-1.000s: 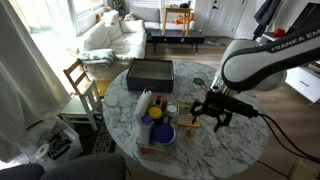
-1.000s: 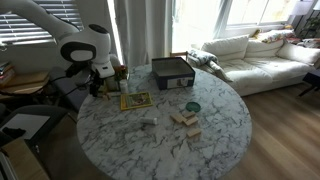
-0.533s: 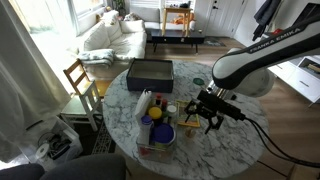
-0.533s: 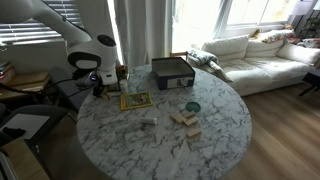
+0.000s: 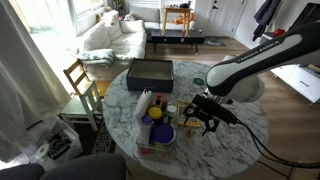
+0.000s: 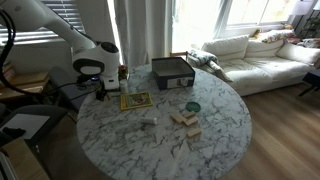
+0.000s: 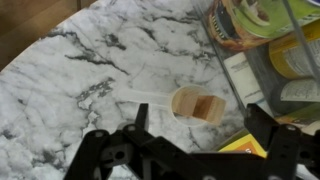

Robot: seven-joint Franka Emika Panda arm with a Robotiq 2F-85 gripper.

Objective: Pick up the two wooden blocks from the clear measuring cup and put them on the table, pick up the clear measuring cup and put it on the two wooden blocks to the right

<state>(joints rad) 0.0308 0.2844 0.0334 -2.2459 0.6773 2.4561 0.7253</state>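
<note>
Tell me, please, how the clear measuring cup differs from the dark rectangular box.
The clear measuring cup is small and round with a handle; the dark rectangular box is opaque, angular and far larger. The cup holds wooden blocks and lies under the open gripper; the box stands well apart from it. Both rest on the marble table.

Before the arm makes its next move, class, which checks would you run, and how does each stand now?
1. Black fingers open: ok.
2. Small clear plastic measuring cup lined up between them in the wrist view: ok.
3. Brown wooden block visible inside the cup: ok; two blocks: cannot tell.
4. Clearance from the clear plastic bin beside the cup: cannot tell.
5. Pale wooden blocks lying together on the white marble table: ok.
</note>
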